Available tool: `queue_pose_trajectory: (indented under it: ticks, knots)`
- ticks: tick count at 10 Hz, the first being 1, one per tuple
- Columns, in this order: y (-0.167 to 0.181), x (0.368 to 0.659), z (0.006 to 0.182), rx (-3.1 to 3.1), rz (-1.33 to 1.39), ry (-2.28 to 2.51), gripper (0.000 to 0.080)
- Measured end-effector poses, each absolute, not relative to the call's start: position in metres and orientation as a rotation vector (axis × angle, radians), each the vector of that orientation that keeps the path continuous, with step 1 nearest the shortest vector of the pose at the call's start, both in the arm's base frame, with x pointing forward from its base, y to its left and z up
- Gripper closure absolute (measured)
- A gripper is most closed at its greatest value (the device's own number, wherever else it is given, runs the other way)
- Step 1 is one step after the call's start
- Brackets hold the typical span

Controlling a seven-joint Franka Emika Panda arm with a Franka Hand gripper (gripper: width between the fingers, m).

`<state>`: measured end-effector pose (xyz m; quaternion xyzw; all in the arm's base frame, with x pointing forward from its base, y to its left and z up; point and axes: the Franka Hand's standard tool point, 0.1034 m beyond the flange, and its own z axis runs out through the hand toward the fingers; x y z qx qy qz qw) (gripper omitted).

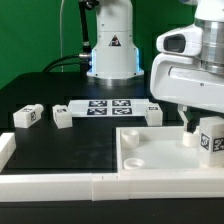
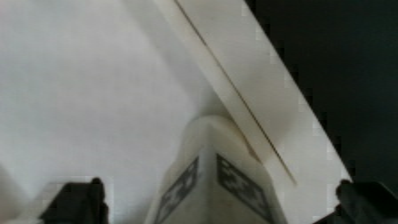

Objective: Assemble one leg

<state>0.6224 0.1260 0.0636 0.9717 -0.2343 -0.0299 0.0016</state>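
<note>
Two spare legs [image 1: 27, 116] are lying on the exterior view's left — the marker board [image 1: 108, 106] beside them. Rightward, the leg [image 1: 209, 138] is standing on the panel [image 1: 160, 150]; the gripper [image 2: 210, 195] is spreading around it — better lifting straight, avoiding nudges.

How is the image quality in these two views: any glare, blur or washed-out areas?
Exterior view: even light, but the white panel nearly blows out against the black table; gripper close, slightly soft. Wrist view: blurry, panel a featureless pale grey, the leg smeared, marker unreadable.
</note>
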Motion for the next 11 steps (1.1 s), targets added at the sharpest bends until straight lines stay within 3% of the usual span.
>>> queue_pose_trajectory:
  ticks: [5, 8, 9, 10, 11]
  knots:
    - [0.1212, 0.6212, 0.0609, 3.133, -0.161, 0.168, 0.0151]
    - [0.1208, 0.6212, 0.0611, 3.132, -0.16, 0.218, 0.0151]
    - [0.1206, 0.6213, 0.0611, 3.132, -0.16, 0.218, 0.024]
    - [0.1205, 0.6213, 0.0611, 3.132, -0.16, 0.217, 0.0423]
    - [0.1205, 0.6213, 0.0611, 3.134, -0.16, 0.192, 0.0511]
